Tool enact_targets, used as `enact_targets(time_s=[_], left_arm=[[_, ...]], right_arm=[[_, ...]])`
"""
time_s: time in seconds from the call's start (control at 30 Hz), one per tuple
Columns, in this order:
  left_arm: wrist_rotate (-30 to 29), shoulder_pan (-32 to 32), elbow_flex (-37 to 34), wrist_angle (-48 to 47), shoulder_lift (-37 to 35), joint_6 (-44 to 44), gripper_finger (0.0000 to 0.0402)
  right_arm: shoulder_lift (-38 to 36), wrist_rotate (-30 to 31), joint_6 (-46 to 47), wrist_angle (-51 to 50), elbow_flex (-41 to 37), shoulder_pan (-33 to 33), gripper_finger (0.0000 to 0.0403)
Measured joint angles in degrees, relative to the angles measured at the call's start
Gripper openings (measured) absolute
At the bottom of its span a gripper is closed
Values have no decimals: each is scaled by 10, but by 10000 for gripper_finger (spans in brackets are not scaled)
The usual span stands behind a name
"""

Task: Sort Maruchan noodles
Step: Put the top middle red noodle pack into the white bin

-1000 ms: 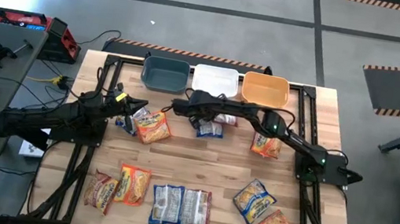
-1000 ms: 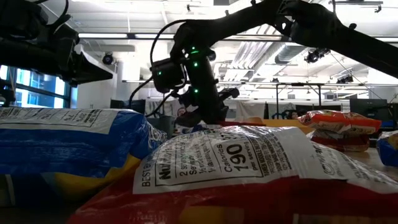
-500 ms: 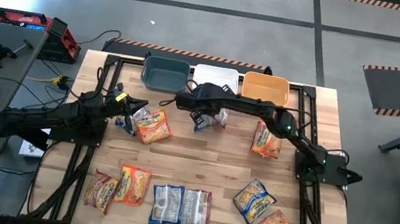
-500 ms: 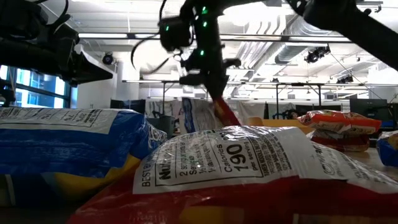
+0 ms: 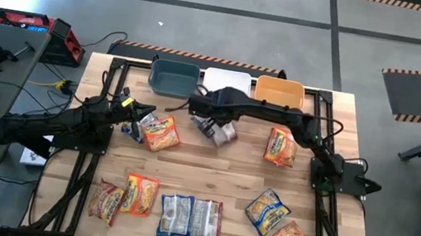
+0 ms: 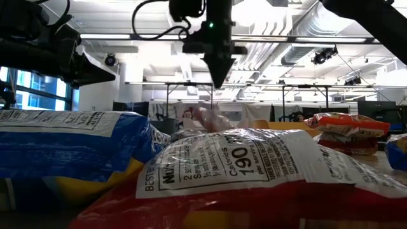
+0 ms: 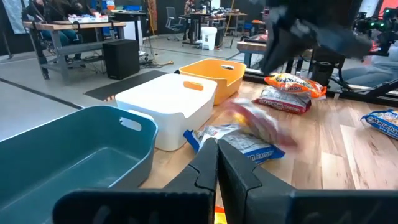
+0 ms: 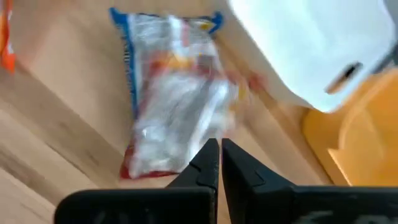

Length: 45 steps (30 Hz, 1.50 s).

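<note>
White-and-maroon plastic is what I am seeing under my right gripper (image 5: 211,126): a ramen packet (image 8: 174,93) is in the air just in front of the white bin (image 5: 226,84), with a blue-edged packet (image 7: 239,142) partly under it. In the right wrist view the two dark fingers (image 8: 211,162) are sitting pressed together with nothing between them, and the packet below looks motion-blurred. In the low view that gripper (image 6: 218,63) is hanging well above the blurred packet (image 6: 206,117), clear of it.

My left gripper (image 5: 138,126) is waiting at the left side of the table, just beside an orange-red packet (image 5: 160,133); in its wrist view its fingers (image 7: 214,165) are closed together and empty.

Three bins are standing in a row along the far edge: dark-blue bin (image 5: 175,77), the white one, and orange bin (image 5: 279,94).

Other Maruchan noodles are lying scattered: one orange-red packet (image 5: 280,146) near the right arm, two orange-red ones (image 5: 125,196) at front left, a white pair (image 5: 190,218) at front centre, and two yellow-and-orange ones (image 5: 278,226) at front right.
</note>
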Motion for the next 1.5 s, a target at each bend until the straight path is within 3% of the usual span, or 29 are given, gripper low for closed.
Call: enact_targets(time_s=[0.13,0.33,0.53,0.8,0.9,1.07,1.23,1.5], left_arm=[[0,0,0,0,0,0,1],[0,0,0,0,0,0,1],[0,0,0,0,0,0,1],[0,0,0,0,0,0,1],[0,0,0,0,0,0,1],[0,0,0,0,0,0,1],[0,0,0,0,0,0,1],[0,0,0,-1,0,0,1]], right_arm=[[1,-6,-23,-7,-18,5,0],[1,16,35,-26,-18,37,0],[40,81,110,-31,-19,111,0],[116,218,164,-37,-19,185,0],[130,219,147,-22,-19,185,0],[140,168,181,-37,-19,172,6],[146,141,200,-38,-19,162,70],[161,158,247,-24,-19,158,260]])
